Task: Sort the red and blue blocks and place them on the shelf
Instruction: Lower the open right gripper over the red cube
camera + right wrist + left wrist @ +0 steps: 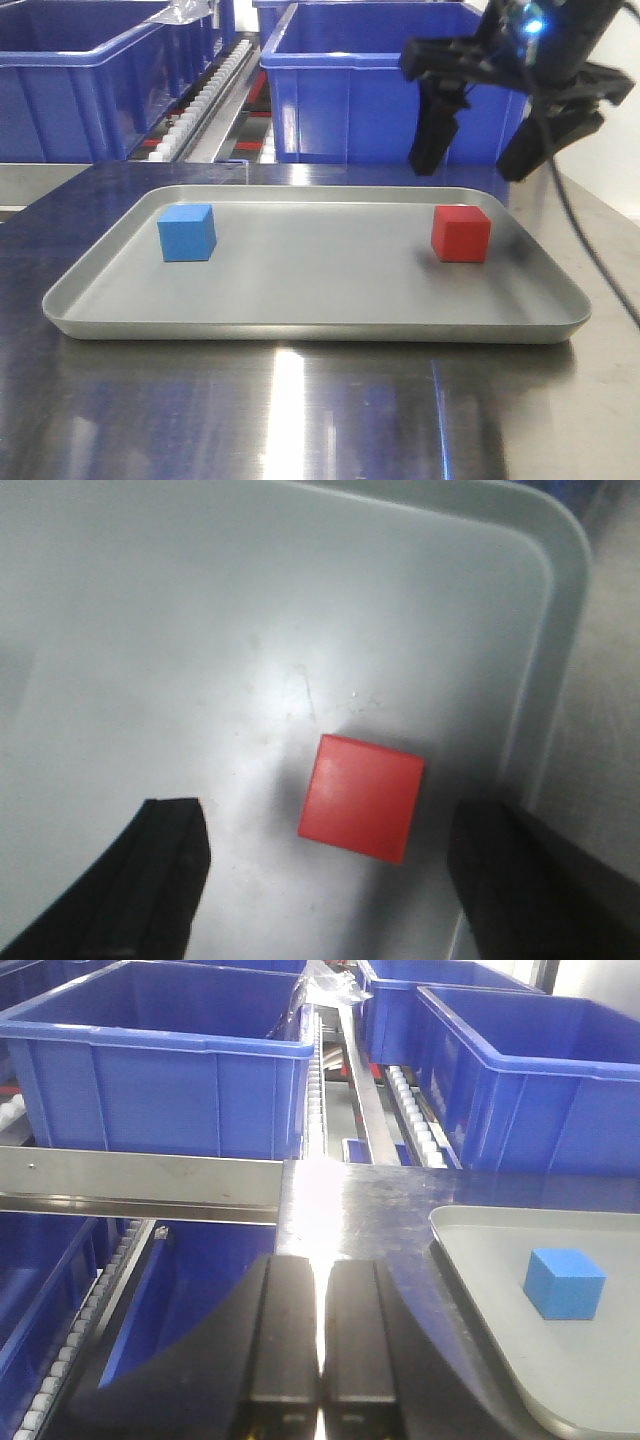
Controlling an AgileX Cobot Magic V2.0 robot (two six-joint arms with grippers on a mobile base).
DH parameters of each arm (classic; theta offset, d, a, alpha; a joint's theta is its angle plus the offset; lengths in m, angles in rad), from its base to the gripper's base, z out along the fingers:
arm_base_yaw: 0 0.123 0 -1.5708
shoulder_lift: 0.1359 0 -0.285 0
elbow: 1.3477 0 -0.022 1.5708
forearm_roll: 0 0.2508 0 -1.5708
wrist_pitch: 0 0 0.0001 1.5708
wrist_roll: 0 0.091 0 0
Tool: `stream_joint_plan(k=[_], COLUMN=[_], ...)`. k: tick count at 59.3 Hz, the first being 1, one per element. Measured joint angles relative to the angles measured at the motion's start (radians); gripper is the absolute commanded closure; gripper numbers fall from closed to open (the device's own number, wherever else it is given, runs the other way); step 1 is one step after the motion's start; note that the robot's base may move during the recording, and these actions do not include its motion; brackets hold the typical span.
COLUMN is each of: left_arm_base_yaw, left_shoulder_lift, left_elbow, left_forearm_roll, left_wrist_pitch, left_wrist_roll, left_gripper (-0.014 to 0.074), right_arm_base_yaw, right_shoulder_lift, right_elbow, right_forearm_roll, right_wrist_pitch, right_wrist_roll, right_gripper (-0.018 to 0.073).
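Note:
The red block [461,233] rests at the right end of the grey tray [300,325], and the blue block [187,232] at its left end. My right gripper [475,165] hangs open above the red block, not touching it. In the right wrist view the red block [362,797] lies on the tray floor between the spread fingers of the right gripper [325,810]. My left gripper [322,1265] is shut with nothing in it, over the steel table left of the tray [470,1260]; the blue block [565,1282] lies to its right. The shelf [140,1182] shows its steel front rail and white rollers [205,110].
Large blue bins [370,90] stand on the shelf's roller tracks right behind the tray, with another bin [80,90] at the left. More bins [160,1070] fill the left wrist view. The tray lies on a flat steel table [300,410].

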Motion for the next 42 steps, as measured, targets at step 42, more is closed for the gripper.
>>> stream_joint_plan(k=[42], left_arm_base_yaw=[0.0], left_shoulder_lift=[0.0], left_elbow=[0.0], left_forearm_roll=[0.0], left_wrist_pitch=[0.0], left_wrist_roll=[0.0], left_gripper=[0.047], right_arm_base_yaw=[0.002], right_shoulder_lift=[0.142], right_elbow=[-0.009], right_forearm_roll=[-0.077], right_wrist_pitch=[-0.019], right_wrist_roll=[0.043], right_gripper=[-0.0041])
